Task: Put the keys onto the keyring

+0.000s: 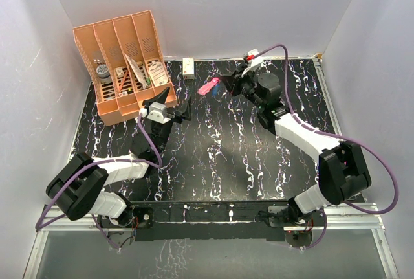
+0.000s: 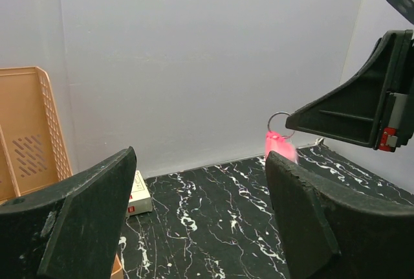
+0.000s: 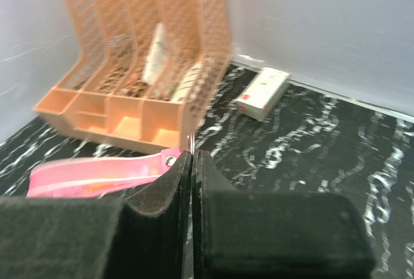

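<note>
The right gripper [image 1: 224,85] reaches to the far middle of the black, white-veined marble-patterned surface [image 1: 226,156]. Its jaws are pressed together on the thin red-pink elongated keyring [image 1: 208,87]. In the right wrist view the two black fingers [image 3: 162,227] meet with no gap. A small metal ring shows just above their tips, and the pink strap of the keyring [image 3: 97,177] sticks out sideways to the left. The strap is blurred there, and I cannot tell whether its free end touches the surface.

The left gripper [image 1: 174,103] sits near the middle-left of the surface, just in front of the orange plastic mesh desk organiser [image 1: 123,59]. Its jaws are spread wide and hold nothing. From the left wrist camera, the keyring [image 2: 280,144] hangs from a silver ring under the tip of the right gripper's black finger [image 2: 349,114], seen just above the tip of the left gripper's own right-hand finger.

A small white box with a red mark [image 1: 189,67] lies against the back wall, between the organiser and the keyring. Papers and small items stand in the organiser's slots.
</note>
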`<control>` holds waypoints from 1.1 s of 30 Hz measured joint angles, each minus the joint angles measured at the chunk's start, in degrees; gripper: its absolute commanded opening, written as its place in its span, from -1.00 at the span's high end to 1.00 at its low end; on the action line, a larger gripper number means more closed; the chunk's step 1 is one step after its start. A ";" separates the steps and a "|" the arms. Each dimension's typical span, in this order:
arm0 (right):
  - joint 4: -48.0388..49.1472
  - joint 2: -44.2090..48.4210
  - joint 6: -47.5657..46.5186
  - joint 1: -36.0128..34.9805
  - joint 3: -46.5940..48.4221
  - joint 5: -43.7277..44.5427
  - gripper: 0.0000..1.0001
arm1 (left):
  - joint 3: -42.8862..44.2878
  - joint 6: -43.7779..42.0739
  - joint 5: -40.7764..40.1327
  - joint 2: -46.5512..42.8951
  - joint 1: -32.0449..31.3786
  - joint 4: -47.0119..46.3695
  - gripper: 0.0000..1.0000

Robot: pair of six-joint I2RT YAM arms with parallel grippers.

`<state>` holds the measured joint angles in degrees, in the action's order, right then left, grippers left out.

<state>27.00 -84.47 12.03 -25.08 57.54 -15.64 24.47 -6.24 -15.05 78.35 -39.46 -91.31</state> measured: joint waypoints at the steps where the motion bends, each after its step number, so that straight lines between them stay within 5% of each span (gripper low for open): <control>1: -0.09 0.07 -0.22 0.11 -0.24 2.43 1.00 | 0.00 0.00 -0.02 0.00 0.00 0.00 -0.58; 25: -0.26 1.27 -1.40 1.09 -2.19 8.39 1.00 | -0.07 -0.17 -0.44 0.00 0.04 0.00 -0.59; 33: -2.73 -1.18 2.80 1.14 -0.90 -2.75 1.00 | -0.22 -0.50 -0.76 -0.52 0.04 0.09 -0.59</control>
<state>24.27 -85.65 14.83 -23.94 56.64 -18.39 24.25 -6.74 -15.81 77.82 -39.42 -91.22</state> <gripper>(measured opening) 0.010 0.794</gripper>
